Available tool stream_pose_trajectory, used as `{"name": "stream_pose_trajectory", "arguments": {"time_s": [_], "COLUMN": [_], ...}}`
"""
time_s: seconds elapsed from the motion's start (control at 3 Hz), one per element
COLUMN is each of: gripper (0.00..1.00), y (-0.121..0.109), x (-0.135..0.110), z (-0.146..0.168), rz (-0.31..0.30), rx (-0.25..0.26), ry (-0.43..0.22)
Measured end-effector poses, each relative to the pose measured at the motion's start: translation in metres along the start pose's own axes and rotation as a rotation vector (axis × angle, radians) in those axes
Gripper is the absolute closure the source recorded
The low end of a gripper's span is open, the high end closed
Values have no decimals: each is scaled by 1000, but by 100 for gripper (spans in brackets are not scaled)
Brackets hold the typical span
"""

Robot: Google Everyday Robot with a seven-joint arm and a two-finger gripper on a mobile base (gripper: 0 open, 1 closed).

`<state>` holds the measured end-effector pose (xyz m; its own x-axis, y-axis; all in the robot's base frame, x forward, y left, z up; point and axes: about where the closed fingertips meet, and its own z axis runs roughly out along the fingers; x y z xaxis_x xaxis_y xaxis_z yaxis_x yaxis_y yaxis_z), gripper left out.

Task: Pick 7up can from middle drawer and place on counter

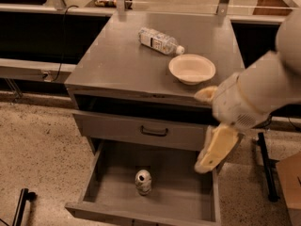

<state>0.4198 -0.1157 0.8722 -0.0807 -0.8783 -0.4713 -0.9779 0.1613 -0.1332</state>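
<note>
The 7up can (143,181), pale silver-white with a shiny top, stands upright on the floor of the open middle drawer (181,194), near its centre. My gripper (212,153), a cream-coloured piece at the end of the bulky white arm, hangs over the drawer's right side. It is to the right of the can, above it and apart from it. The counter (122,60) is the flat grey top of the cabinet above.
A clear water bottle (160,40) lies on its side on the counter, with a cream bowl (192,68) beside it. A partly open drawer with a dark handle (154,131) sits above the open drawer. A black post (264,166) stands at the right.
</note>
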Motion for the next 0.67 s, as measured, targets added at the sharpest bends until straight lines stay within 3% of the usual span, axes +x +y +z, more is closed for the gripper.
{"name": "stream_pose_trajectory", "arguments": {"time_s": [0.33,0.67], "gripper": [0,0], "y": [20,13], "x": [-20,-15], "z": [33,34], "rz": [-15,24], "rx": [-30,-81], "ry": [-85,-82]}}
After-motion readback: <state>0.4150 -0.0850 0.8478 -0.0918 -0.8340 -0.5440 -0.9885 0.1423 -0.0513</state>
